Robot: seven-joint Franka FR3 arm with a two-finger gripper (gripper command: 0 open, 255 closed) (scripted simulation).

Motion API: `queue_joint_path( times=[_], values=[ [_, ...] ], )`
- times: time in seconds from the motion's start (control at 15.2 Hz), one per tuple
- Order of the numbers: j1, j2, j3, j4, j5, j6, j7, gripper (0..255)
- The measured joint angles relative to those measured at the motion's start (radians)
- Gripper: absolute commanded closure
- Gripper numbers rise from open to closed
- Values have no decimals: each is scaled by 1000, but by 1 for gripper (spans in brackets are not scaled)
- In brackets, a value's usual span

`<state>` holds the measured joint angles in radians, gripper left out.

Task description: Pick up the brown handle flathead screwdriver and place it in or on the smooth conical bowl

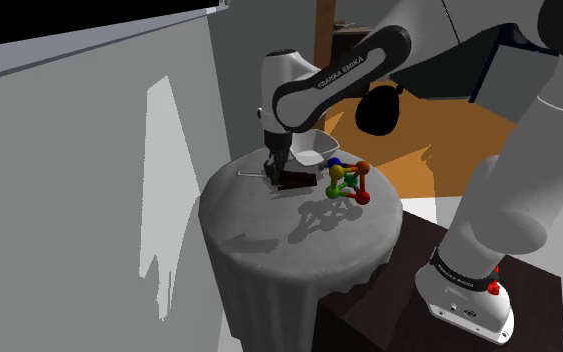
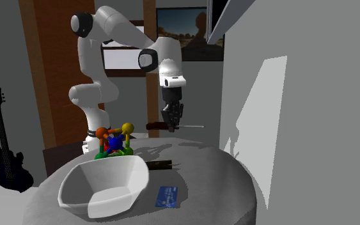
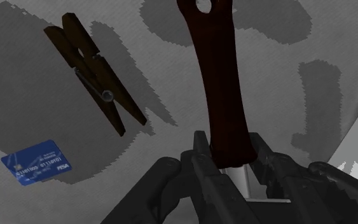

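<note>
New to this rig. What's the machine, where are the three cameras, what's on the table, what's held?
It is one white robot arm on a box stand, ending in a black two-finger pincer. The shoulder view comes from a fixed camera beside the stand, looking down on the round table. The second exterior view faces the arm from across the table. The wrist view comes from a camera on the hand, looking along the fingers. On the table lie a white bowl, a blue card, a dark clothespin and a coloured ball-and-stick toy. The pincer is shut on a screwdriver with a dark brown handle, gripped where handle meets shaft and held level above the table.
</note>
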<state>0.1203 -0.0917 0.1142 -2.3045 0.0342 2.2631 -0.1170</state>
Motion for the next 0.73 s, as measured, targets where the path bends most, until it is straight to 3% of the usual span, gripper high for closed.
queue_joint_path(
  times=[0.53,0.73],
  values=[
    [0,-49,-2,61,4,-110,-2,255],
    [-25,-47,-34,75,1,-123,-56,255]
  ],
)
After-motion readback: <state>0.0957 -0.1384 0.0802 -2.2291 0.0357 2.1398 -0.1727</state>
